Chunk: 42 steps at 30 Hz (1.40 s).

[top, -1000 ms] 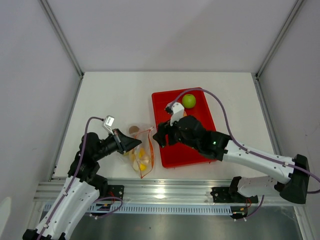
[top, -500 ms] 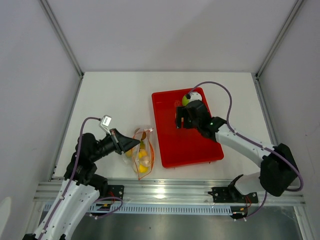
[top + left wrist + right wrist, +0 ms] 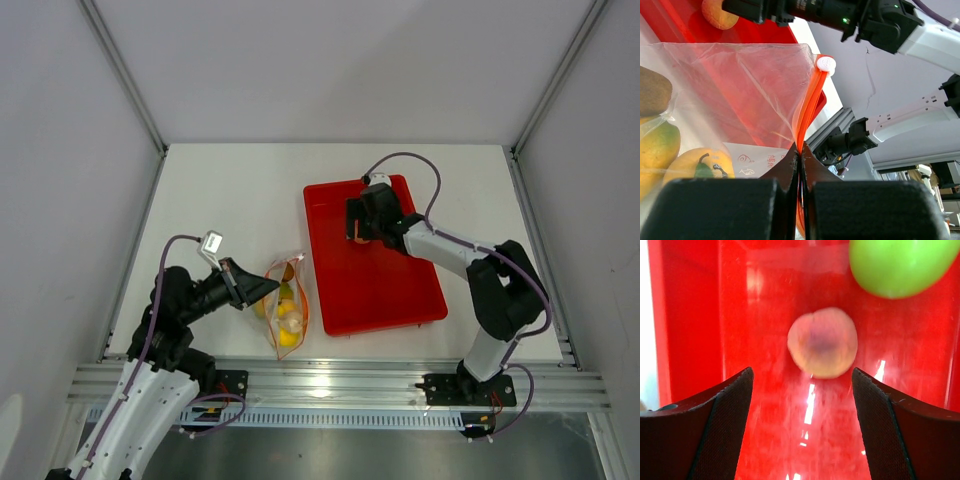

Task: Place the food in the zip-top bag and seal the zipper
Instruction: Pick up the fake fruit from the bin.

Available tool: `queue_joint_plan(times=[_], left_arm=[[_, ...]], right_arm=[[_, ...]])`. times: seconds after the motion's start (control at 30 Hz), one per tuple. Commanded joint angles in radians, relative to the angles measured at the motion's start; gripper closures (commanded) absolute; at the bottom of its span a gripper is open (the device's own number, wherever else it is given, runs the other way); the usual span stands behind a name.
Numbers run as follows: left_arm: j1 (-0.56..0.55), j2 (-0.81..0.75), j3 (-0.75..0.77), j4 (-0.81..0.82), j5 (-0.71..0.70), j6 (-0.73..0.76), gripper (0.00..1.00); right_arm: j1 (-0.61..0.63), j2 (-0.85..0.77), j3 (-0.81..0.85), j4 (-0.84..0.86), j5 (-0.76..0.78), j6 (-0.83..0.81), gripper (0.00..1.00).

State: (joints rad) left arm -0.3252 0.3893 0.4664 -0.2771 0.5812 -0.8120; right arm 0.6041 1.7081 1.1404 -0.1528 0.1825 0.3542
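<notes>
**Overhead and wrist views of 2 arms at a white table (image 3: pixel 230 190).**

At left, the left gripper (image 3: pixel 268 289) is shown with its fingers (image 3: pixel 740 210) pressed together. The clear film of the bag (image 3: pixel 284 308) and the zipper (image 3: pixel 809 107) are pinched between them. The bag is seen lying on the table near the front edge, just left of the tray (image 3: pixel 400 300).

In the left wrist view the zipper is seen rising from the pinch as an orange-red strip. It is ended by a small white tab (image 3: pixel 826 64). Through the film, 3 pieces of the food are made out at the left of that view:
- a brown piece (image 3: pixel 652 92);
- a mango (image 3: pixel 657 145) below it;
- a yellow piece (image 3: pixel 697 162) with a green stem, beside the mango.

At right, the right gripper (image 3: pixel 360 225) is held over the far part of the tray, with its fingers (image 3: pixel 710 420) spread wide. The peach (image 3: pixel 822 342) is seen on the tray floor, in line with the gap between the 2 fingertips and slightly beyond them, touched by neither. The apple (image 3: pixel 895 262) is cut off at the upper right of the right wrist view, just beyond the peach and apart from it. Both fruits are shown outside the bag.
</notes>
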Motion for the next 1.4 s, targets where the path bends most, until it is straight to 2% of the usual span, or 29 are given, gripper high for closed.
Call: queue_joint_plan(times=[0.0,0.5,0.7,0.77,0.9,1.0,1.23,1.37], left_arm=[[-0.006,-0.007,0.035,0.012,-0.003,-0.003,0.99],[-0.006,0.017,0.017,0.032,-0.004,0.002,0.99],[-0.006,0.023,0.014,0.038,0.000,0.004,0.99],[-0.006,0.025,0.012,0.036,-0.001,0.002,1.00],[-0.006,0.023,0.011,0.033,-0.004,0.002,0.99],[-0.006,0.019,0.017,0.029,-0.003,-0.001,0.99],[-0.006,0.008,0.011,0.018,-0.006,-0.004,0.99],[-0.006,0.005,0.005,0.018,-0.006,-0.007,0.99]], right_arm=[[-0.023,0.057,0.068,0.048,0.000,-0.027,0.20],[-0.038,0.199,0.128,0.056,0.017,-0.035,0.28],[-0.037,0.199,0.117,0.062,0.008,-0.038,0.37],[-0.038,0.196,0.116,0.062,0.005,-0.044,0.44],[-0.038,0.170,0.094,0.064,-0.012,-0.047,0.73],[-0.037,0.125,0.059,0.065,-0.021,-0.038,0.84],[0.012,-0.060,-0.056,0.045,-0.021,-0.035,1.00],[0.066,-0.195,-0.128,0.004,-0.038,-0.037,1.00]])
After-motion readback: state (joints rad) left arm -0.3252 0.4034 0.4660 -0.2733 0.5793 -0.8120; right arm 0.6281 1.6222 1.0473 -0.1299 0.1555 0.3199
